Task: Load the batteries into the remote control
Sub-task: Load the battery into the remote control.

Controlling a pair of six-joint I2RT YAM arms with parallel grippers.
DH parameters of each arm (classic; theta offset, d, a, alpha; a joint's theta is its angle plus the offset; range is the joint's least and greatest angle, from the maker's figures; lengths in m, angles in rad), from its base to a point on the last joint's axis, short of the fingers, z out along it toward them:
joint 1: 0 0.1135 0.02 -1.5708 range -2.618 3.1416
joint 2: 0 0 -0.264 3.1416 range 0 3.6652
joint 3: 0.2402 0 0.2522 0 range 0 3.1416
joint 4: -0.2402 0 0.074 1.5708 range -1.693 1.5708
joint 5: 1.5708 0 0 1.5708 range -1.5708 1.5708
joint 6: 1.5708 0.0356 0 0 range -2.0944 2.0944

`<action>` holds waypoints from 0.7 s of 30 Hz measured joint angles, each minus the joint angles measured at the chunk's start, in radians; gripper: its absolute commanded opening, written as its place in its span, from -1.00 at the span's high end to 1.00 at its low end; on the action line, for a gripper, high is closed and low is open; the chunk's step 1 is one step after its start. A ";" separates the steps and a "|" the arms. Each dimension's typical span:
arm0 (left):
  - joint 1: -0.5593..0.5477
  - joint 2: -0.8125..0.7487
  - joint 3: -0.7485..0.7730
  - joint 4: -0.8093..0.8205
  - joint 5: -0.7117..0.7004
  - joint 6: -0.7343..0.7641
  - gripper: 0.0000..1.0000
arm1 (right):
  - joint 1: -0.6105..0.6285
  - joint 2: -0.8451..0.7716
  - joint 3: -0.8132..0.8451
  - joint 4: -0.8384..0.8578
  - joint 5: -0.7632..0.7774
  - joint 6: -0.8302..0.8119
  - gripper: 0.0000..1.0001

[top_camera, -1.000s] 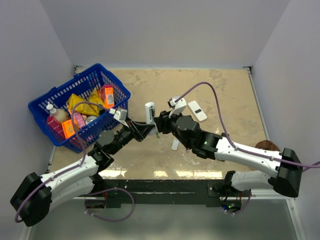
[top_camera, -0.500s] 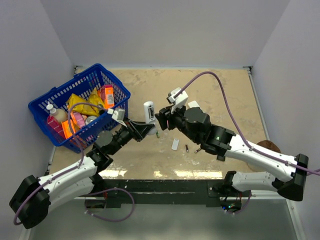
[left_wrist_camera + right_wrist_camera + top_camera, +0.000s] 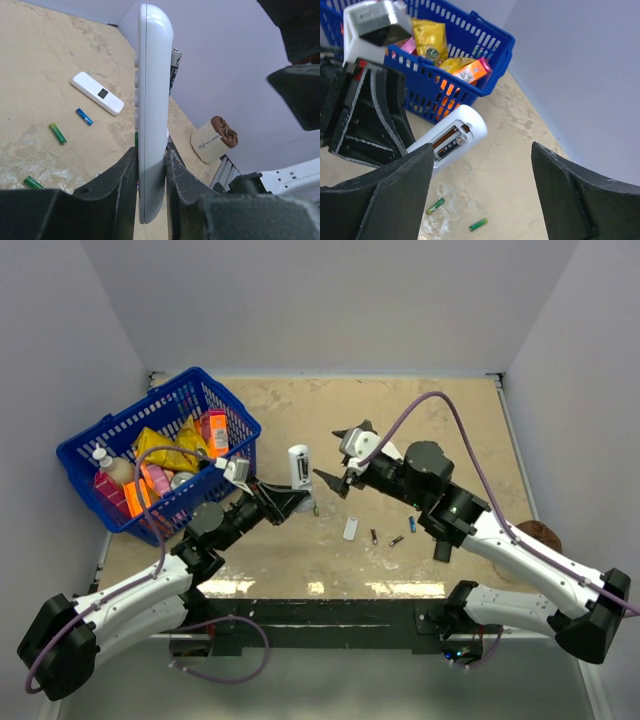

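The left arm (image 3: 150, 590) stretches forward and inward, its left gripper (image 3: 288, 498) clamped tight on the upright remote control (image 3: 299, 462). The right arm (image 3: 520, 550) arches inward; its right gripper (image 3: 338, 455) is spread wide, holding nothing.

remote: slim white bar (image 3: 298, 465), standing on end above the table (image 3: 450, 420), just toward 10 o'clock of its middle; back compartment open.
loaded battery: one dark cell (image 3: 449, 144) lying in that compartment.
loose batteries: blue stick (image 3: 84, 116), green stick (image 3: 57, 133) and others flat on the table, scattered at 4 to 5 o'clock of the remote.
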 measured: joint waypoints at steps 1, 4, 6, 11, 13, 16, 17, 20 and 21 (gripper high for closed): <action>0.000 0.000 0.000 0.000 0.006 0.000 1.00 | -0.004 0.018 0.005 -0.006 -0.029 -0.037 -0.61; 0.000 0.000 0.001 0.001 0.028 0.000 1.00 | -0.018 0.053 0.019 -0.036 -0.099 -0.125 -0.60; 0.000 0.000 0.001 0.001 0.039 -0.001 1.00 | -0.026 0.075 0.042 -0.068 -0.143 -0.176 -0.58; 0.000 0.002 0.001 0.006 0.068 -0.006 1.00 | -0.034 0.106 0.097 -0.128 -0.220 -0.265 -0.34; 0.000 0.003 0.001 0.009 0.078 -0.007 1.00 | -0.035 0.119 0.121 -0.154 -0.246 -0.290 -0.11; 0.000 0.006 0.004 0.009 0.087 -0.006 1.00 | -0.036 0.130 0.138 -0.176 -0.267 -0.308 0.20; 0.000 0.007 0.006 0.010 0.091 -0.006 1.00 | -0.036 0.133 0.141 -0.185 -0.274 -0.315 0.23; 0.000 0.010 0.012 0.010 0.100 -0.006 1.00 | -0.037 0.136 0.142 -0.209 -0.281 -0.323 0.24; 0.000 0.010 0.014 0.010 0.103 -0.005 1.00 | -0.037 0.136 0.142 -0.220 -0.282 -0.325 0.24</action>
